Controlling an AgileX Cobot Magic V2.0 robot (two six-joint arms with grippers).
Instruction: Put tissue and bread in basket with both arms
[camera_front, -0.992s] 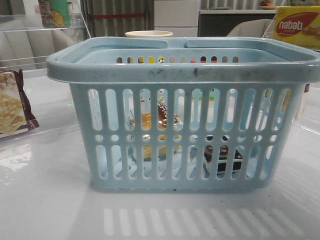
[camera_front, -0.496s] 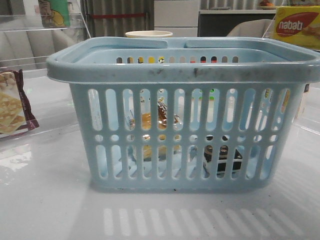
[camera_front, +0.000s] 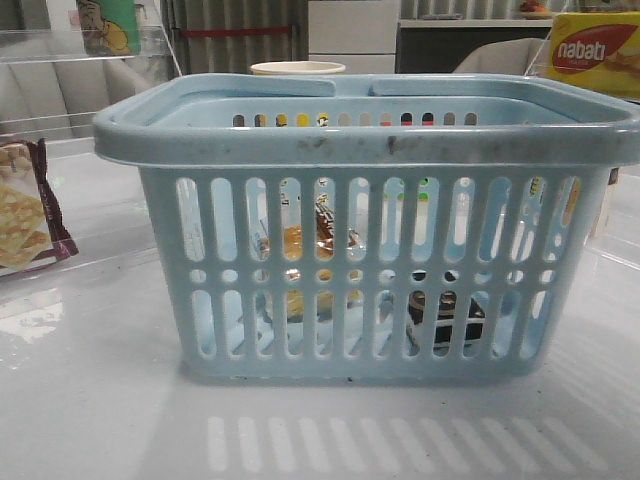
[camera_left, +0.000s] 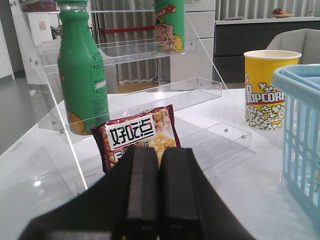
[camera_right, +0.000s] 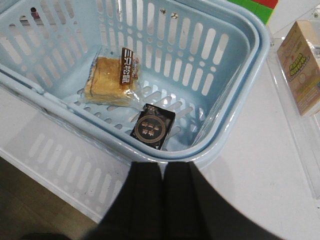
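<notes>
**Right wrist view: both packs already down in the basket**

Right wrist view looked down into the basket (camera_right: 227, 125), where the bread (camera_right: 111, 77) and the tissue (camera_right: 153, 126) both lay flat on the slotted floor, near each other but not touching. The bread sat with its labelled end tipped toward one long wall, its long axis running roughly along the basket's length. The tissue was close to square, so no clear long axis could be read; it lay roughly square to the walls, one edge toward the rim nearest that camera. In the front view both showed only in pieces through the slots, bread (camera_front: 292, 240) to the left, tissue (camera_front: 445, 308) to the right and low.

The right gripper (camera_right: 162, 172) hung outside the basket, above its rim and the counter (camera_right: 250, 190), fingers (camera_right: 144, 200) nearly closed with nothing between them. The left gripper (camera_left: 159, 165) was likewise nearly closed and empty, off to the left of the basket and facing a maroon-edged snack packet (camera_left: 136, 137), a green bottle (camera_left: 82, 75) and a popcorn cup (camera_left: 270, 87).

By my reading the placing was done and the task stood at its end. What remained, if anything, was a clean retreat: each arm would need to clear the rim without knocking it.
</notes>
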